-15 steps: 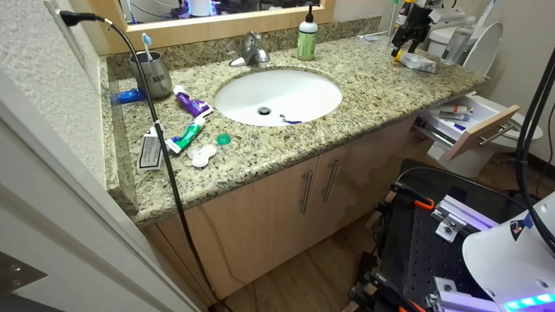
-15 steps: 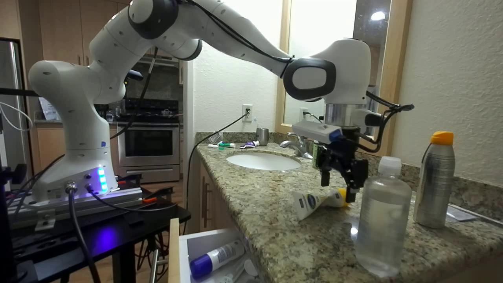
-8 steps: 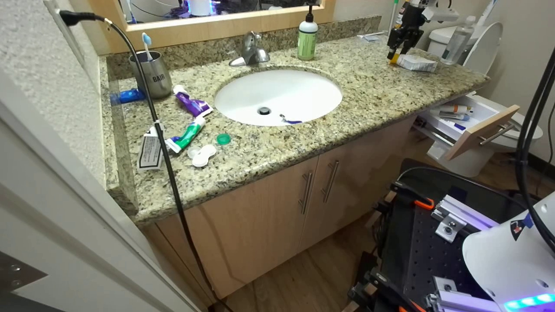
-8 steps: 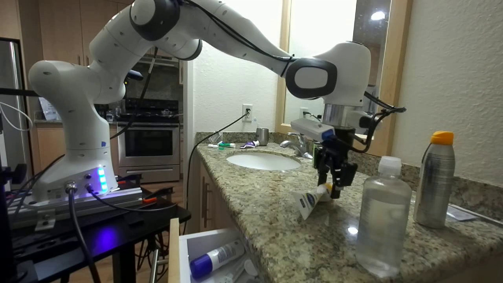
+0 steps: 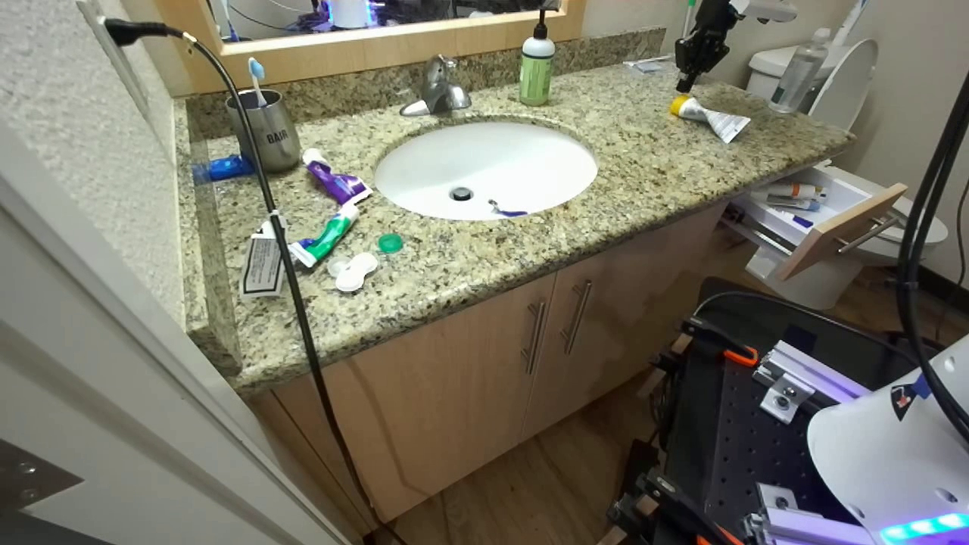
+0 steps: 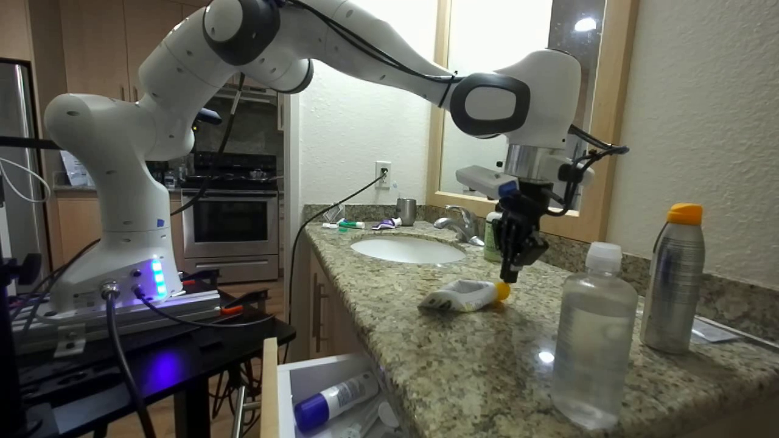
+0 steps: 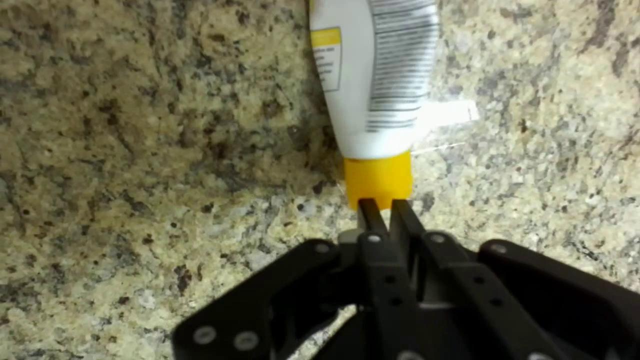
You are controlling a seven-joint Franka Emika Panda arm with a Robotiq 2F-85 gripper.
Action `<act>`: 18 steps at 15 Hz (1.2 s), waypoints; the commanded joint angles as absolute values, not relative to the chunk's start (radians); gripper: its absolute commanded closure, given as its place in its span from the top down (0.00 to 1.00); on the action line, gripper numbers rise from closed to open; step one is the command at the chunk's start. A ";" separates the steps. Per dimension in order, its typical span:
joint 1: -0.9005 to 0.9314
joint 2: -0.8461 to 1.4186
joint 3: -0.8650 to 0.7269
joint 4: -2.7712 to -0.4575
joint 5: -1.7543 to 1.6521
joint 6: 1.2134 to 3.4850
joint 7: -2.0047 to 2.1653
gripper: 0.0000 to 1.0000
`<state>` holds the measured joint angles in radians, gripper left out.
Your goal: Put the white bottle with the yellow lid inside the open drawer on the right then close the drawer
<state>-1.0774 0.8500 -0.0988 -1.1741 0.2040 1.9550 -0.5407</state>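
1. The drawer [image 5: 821,244] stands open, several items inside, among them one blue-capped white bottle [image 6: 336,399]; exact count unclear.
2. The metal cup [image 5: 279,147] holds one toothbrush [image 5: 257,73]; the sink [image 5: 522,163], one blue-handled item [image 5: 512,213].
3. The white bottle with the yellow lid [image 6: 467,296] lies on its side on the surface [image 6: 389,289].
4. The tool [image 7: 383,209] has its fingertips together right by that lid; contact I cannot tell.
5. Elsewhere on the surface: one purple tube [image 5: 335,182], one green tube [image 5: 331,233], one clear bottle [image 6: 593,353], one orange-capped can [image 6: 673,286].
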 commanded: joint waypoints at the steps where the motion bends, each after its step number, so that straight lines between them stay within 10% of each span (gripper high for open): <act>1: -1.085 0.867 -0.085 -1.129 0.226 1.922 -0.536 0.00; 2: -1.085 0.867 -0.082 -1.124 0.230 1.921 -0.536 0.00; 3: -1.084 0.862 -0.082 -1.126 0.232 1.929 -0.537 0.26; 14: -1.104 0.851 -0.111 -1.161 0.099 1.902 -0.677 0.96; 18: -1.143 0.824 -0.082 -1.232 0.143 1.815 -0.801 1.00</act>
